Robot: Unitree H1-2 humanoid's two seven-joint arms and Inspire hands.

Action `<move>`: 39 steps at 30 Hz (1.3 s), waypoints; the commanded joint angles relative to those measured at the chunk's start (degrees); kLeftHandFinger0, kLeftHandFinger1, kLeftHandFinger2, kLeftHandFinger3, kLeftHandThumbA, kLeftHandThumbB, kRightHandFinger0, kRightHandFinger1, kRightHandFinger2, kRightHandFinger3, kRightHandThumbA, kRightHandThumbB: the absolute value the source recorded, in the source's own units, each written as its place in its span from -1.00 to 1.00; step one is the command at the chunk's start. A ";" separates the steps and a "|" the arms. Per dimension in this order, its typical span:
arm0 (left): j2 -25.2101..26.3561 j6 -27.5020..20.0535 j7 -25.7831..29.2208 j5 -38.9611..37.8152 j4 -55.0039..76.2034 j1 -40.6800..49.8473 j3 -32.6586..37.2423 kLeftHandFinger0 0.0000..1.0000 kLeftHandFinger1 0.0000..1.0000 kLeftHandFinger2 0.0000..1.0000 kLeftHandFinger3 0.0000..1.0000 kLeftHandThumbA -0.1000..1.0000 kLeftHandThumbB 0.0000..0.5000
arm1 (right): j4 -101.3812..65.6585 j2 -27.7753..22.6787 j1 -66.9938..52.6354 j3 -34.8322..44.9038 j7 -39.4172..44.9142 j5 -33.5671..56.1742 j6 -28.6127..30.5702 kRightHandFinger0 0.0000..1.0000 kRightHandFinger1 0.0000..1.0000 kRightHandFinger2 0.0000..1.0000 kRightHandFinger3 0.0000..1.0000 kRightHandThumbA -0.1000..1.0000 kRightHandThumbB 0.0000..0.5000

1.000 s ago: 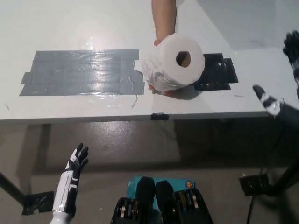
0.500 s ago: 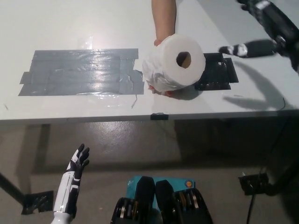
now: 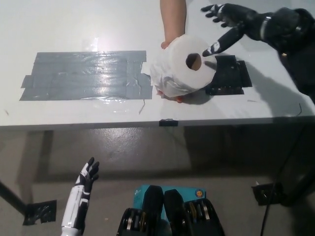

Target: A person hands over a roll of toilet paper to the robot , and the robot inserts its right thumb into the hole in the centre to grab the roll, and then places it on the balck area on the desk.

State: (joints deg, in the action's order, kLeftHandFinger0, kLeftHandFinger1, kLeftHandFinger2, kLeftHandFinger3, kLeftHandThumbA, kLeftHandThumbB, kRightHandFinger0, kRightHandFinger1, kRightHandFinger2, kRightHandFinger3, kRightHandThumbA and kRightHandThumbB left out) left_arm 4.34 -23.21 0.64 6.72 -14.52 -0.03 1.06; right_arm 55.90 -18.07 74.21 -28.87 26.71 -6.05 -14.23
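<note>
A wide patch of shiny grey tape (image 3: 86,74) lies flat on the desk's left part.

Open right hand (image 3: 231,23) beside the person's held toilet paper roll (image 3: 184,66).

You see the toilet paper roll (image 3: 181,66), white, loose outer wrap, held in the person's hand, core hole facing up toward you. It overlaps the left edge of the black area (image 3: 230,75).

One toilet roll (image 3: 184,71) — two tape patches: grey (image 3: 86,76), black (image 3: 229,74).
</note>
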 commanded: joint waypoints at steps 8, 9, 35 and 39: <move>0.06 -2.88 0.39 1.69 -1.01 -0.13 1.76 1.00 1.00 1.00 1.00 1.00 -0.26 | 6.78 1.73 6.83 0.16 0.79 -5.85 4.04 1.00 1.00 1.00 1.00 0.90 0.25; 0.08 -2.90 0.48 1.74 -1.02 -0.16 1.74 1.00 1.00 1.00 1.00 1.00 -0.28 | 7.38 1.93 7.01 0.36 0.75 -5.92 4.52 1.00 1.00 1.00 1.00 0.89 0.23; 0.40 -2.73 0.13 1.61 -0.31 -0.18 1.67 1.00 1.00 1.00 1.00 1.00 -0.34 | 10.08 5.21 8.07 6.71 0.05 -6.37 4.80 1.00 1.00 1.00 1.00 0.79 0.29; 0.44 -2.96 0.23 2.14 -0.06 -0.02 1.85 1.00 1.00 1.00 1.00 1.00 -0.38 | 9.95 5.90 8.15 4.29 -2.37 -10.40 4.46 1.00 1.00 1.00 1.00 0.89 0.44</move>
State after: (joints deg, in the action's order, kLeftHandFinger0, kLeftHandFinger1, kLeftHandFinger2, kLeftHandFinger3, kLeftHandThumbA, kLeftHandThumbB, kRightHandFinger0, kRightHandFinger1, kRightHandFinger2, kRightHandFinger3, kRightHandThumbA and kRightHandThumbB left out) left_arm 4.41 -23.84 0.66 8.31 -15.98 0.17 2.58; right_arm 65.75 -12.69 77.26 -23.87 27.05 -13.39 -11.37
